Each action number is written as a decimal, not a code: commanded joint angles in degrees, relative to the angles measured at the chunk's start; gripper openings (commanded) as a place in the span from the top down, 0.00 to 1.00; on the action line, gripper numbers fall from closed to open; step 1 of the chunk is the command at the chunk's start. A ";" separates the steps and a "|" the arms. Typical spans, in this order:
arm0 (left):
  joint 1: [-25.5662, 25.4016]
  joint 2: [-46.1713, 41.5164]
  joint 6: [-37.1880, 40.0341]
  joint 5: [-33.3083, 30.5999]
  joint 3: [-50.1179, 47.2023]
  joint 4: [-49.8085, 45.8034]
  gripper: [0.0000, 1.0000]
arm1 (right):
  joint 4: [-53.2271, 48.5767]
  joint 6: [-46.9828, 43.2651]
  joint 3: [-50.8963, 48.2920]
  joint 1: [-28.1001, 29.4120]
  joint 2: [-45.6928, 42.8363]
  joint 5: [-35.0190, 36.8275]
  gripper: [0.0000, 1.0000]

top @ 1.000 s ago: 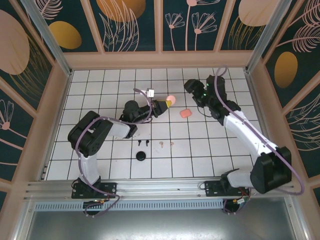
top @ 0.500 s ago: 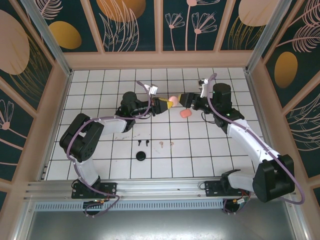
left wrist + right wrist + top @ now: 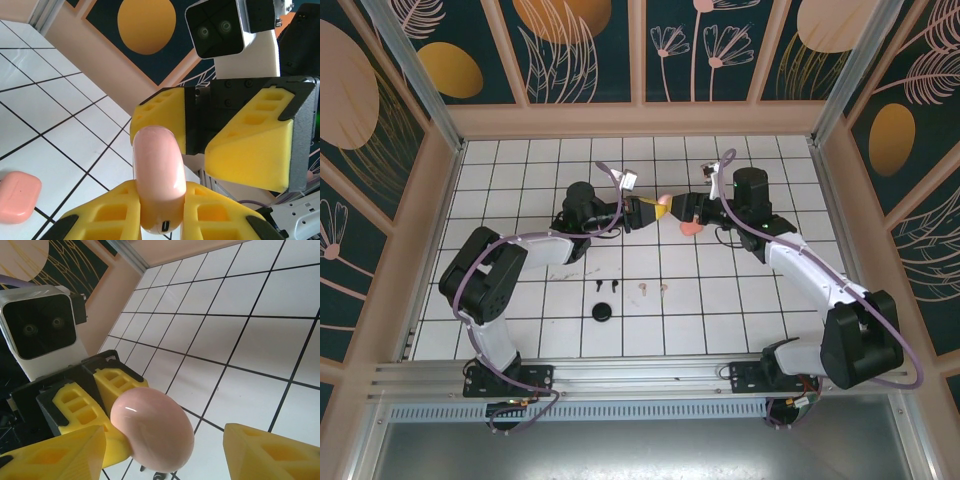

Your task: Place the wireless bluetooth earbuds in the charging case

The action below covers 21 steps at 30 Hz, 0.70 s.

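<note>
My left gripper (image 3: 655, 209) is shut on a pale pink charging case (image 3: 159, 175), held above the table with its rounded end pointing away. My right gripper (image 3: 682, 210) faces it head-on and stands open, its yellow fingers (image 3: 250, 145) on either side of the case (image 3: 152, 429) without touching it. The wireless bluetooth earbuds lie loose on the tiles in the top view: two black ones (image 3: 606, 286) and two pale pink ones (image 3: 653, 289).
A coral-pink case (image 3: 690, 228) lies shut on the tiles just under the two grippers, also in the left wrist view (image 3: 17, 196). A round black case (image 3: 603, 313) sits nearer the front, below the black earbuds. Wooden walls (image 3: 435, 200) ring the table.
My right arm has swung left and turned its open jaws toward the pink case, narrowing slightly. The left arm has shifted only slightly with the case still in its grip.
</note>
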 commanded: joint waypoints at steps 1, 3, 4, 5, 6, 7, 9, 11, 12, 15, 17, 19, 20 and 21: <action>0.02 -2.62 0.69 1.59 1.37 0.60 1.00 | 2.31 -1.22 0.37 -0.36 1.19 1.25 0.37; 0.03 -3.08 0.73 1.61 1.20 0.59 1.00 | 2.30 -1.04 0.16 -0.60 1.83 1.63 0.38; 0.08 -3.40 0.74 1.66 1.06 0.60 1.00 | 2.35 -1.00 -0.03 -0.77 2.15 1.76 0.38; 0.04 -3.71 0.73 1.66 1.02 0.60 1.00 | 2.52 -0.87 -0.20 -0.97 2.44 1.86 0.38; 0.02 -3.93 0.69 1.66 0.95 0.60 1.00 | 2.65 -0.74 -0.48 -1.07 2.68 1.94 0.39; 0.03 -4.20 0.75 1.66 0.93 0.60 1.00 | 2.94 -0.53 -0.76 -1.29 2.88 2.11 0.39; 0.02 -4.79 0.71 1.87 0.75 0.60 1.00 | 3.54 -0.02 -1.72 -1.98 3.17 2.22 0.40; 0.02 -5.32 0.80 2.05 0.53 0.51 1.00 | 3.91 0.51 -2.46 -2.87 3.25 2.63 0.41; 0.02 -5.43 0.84 2.08 0.49 0.57 1.00 | 4.13 0.77 -2.76 -3.27 3.21 2.74 0.41; 0.02 -5.44 1.01 1.86 0.22 0.43 1.00 | 4.32 1.57 -3.75 -4.68 2.86 2.57 0.42; 0.02 -7.09 1.45 1.55 -0.03 0.25 1.00 | 4.58 2.10 -4.40 -5.21 1.65 1.66 0.42; 0.03 -7.12 1.55 1.40 -0.27 0.23 1.00 | 4.37 2.21 -5.02 -5.54 -0.43 0.49 0.42; 0.03 -7.09 1.49 1.43 -0.23 0.37 1.00 | 4.39 2.25 -5.41 -5.73 -1.41 -0.42 0.42; 0.02 -6.93 1.20 1.48 -0.40 0.69 1.00 | 4.33 2.14 -5.75 -5.77 -2.49 -1.60 0.42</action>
